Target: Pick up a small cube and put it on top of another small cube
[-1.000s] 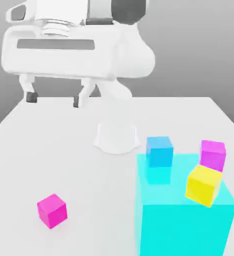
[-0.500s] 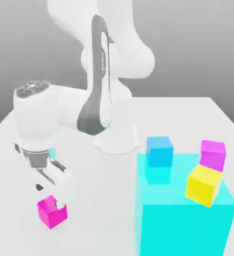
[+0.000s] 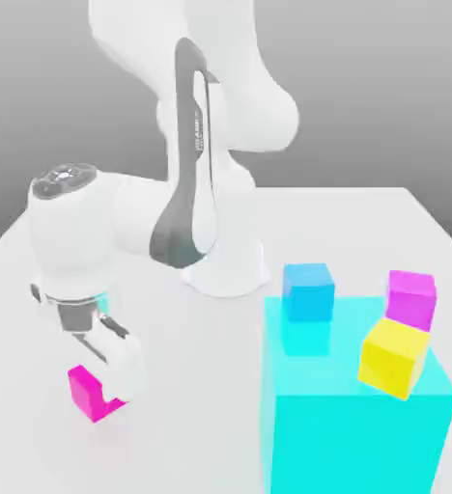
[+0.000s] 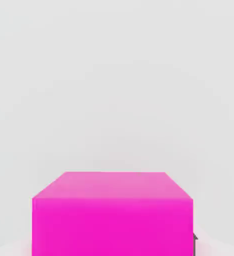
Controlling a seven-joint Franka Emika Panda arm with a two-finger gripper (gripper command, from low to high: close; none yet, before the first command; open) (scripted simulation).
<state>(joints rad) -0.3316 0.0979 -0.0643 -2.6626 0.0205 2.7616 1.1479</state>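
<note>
White tabletop (image 3: 37,425) under a grey backdrop lies just below the small magenta cube (image 3: 87,393), near the exterior view's left edge. White two-finger gripper (image 3: 109,386) is clamped shut on it. Rigid, light and smooth-faced, it should hold best across opposite flat sides, mid-height, squarely.

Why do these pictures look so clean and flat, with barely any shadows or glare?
They are simulator renders. In the exterior view the light is even: the pink cube by the gripper and the big cyan block cast almost no shadow on the table. In the hand view the pink cube is sharp, no glare.
</note>
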